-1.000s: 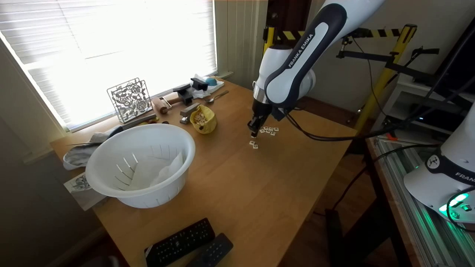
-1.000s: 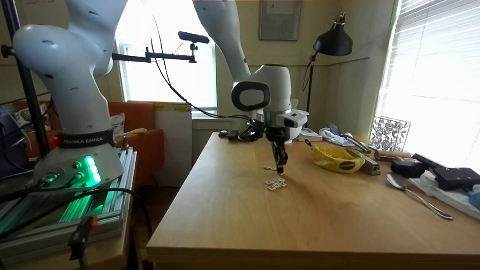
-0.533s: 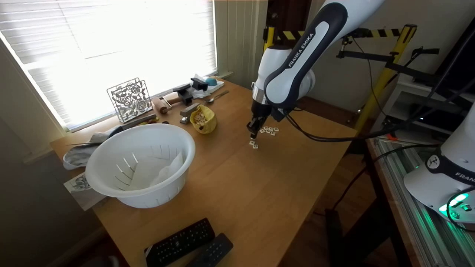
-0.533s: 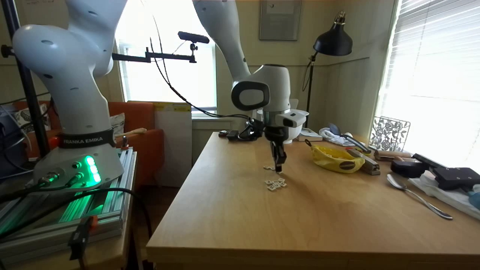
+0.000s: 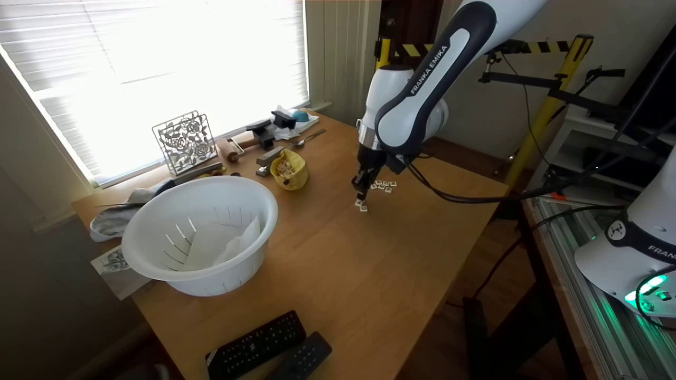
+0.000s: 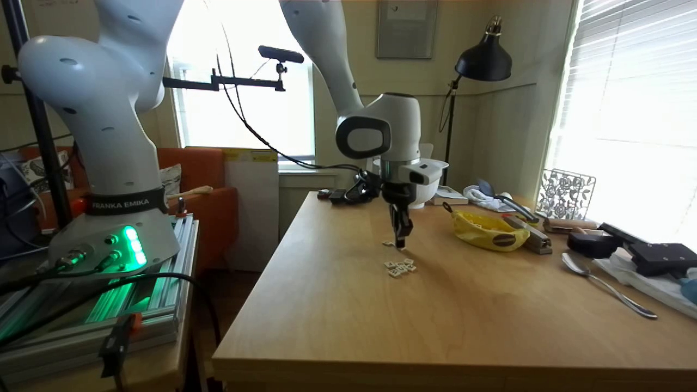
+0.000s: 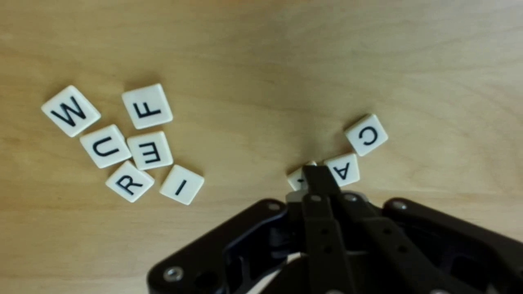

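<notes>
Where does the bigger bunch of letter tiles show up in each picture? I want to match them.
In an exterior view: the bunch is near mid-picture, right of the claw.
In an exterior view: the bunch is at lower middle, in front of the claw.
In the wrist view: the bunch is at left.
Shared landmark: the claw.

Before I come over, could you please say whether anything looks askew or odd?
Nothing looks spilled or damaged. The loose letter tiles do lie askew, though: in the wrist view the W tile and the F tile are turned at different angles, and the shut gripper partly hides another tile.
</notes>
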